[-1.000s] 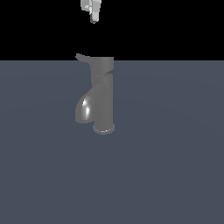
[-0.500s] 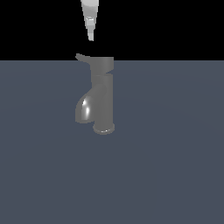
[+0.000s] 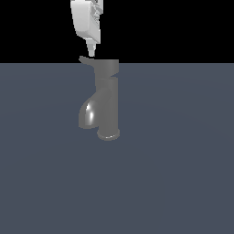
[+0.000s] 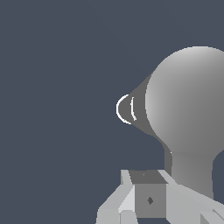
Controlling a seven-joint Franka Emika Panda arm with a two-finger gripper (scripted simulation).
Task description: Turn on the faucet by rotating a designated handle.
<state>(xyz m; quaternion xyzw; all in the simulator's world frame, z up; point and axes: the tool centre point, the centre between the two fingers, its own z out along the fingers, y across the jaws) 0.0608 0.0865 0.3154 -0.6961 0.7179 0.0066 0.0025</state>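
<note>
A flat dark grey-blue surface fills the lower part of the exterior view, and one faucet stands on it, a little toward the exterior view's left of the middle. The faucet is dark grey and glossy, with an upright round body on a round base flange, and its one curved spout bulges out and bends down toward the exterior view's left. On top of the body sits one handle, a short cylindrical cap with one thin flat lever that sticks out to the exterior view's left. One white tool hangs straight above this lever, its tip very near the lever; I cannot tell if they touch. The fingers look close together, a narrow state with nothing between them. In the wrist view the tool is seen below the rounded top of the faucet.
</note>
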